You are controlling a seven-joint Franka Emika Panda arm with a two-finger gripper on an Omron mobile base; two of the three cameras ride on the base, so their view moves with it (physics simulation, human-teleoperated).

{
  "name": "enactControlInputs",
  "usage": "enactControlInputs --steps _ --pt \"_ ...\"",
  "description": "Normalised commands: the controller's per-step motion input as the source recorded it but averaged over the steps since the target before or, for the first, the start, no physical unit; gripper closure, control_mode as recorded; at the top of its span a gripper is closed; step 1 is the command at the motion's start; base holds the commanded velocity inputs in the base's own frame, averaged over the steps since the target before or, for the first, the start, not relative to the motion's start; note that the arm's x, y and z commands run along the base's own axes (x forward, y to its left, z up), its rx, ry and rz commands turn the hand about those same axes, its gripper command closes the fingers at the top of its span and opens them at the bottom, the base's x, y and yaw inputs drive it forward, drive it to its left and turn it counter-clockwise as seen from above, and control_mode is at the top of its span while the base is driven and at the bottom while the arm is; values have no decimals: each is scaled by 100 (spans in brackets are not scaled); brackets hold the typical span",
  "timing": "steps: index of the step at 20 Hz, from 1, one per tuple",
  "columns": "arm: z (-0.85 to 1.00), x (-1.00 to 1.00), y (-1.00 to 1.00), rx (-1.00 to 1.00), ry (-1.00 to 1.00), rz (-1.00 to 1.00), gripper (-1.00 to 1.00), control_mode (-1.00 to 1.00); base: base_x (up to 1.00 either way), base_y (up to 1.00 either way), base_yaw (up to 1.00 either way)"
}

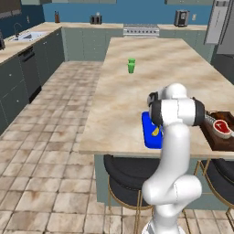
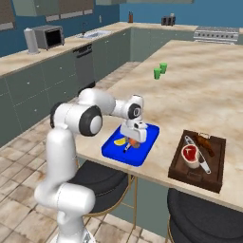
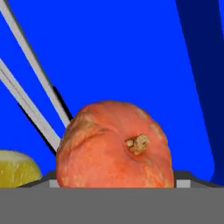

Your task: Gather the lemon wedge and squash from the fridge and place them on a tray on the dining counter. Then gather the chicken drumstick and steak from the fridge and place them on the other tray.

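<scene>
Resting on the blue tray [image 2: 142,159] at the tabletop [image 2: 204,85] edge are the lemon wedge [image 3: 15,168] and squash [image 3: 114,146], the latter between wide-open jaws, evidently released. Steak [image 2: 190,154] and a likely chicken drumstick [image 2: 204,140] are held by the brown tray [image 2: 219,161]; little is judged left.

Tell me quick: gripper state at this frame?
Gripper: low over the blue tray at the squash; open or gripping cannot be told.
</scene>
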Motion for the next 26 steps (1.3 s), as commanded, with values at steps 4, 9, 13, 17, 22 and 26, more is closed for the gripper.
enactControlInputs --steps 4,9,13,17,22,26 --pt "-52 54 0 0 6 0 -100 -100 0 0 0" --pt "-25 -12 2 0 -8 0 -100 -100 0 0 0" --pt "1 -42 15 0 -21 0 -100 -100 0 0 0" --pt "9 -45 23 -3 -31 0 -100 -100 0 0 0" --pt "40 -46 22 -3 -30 0 -100 -100 0 0 0" --pt "50 -65 25 0 -22 0 -100 -100 0 0 0"
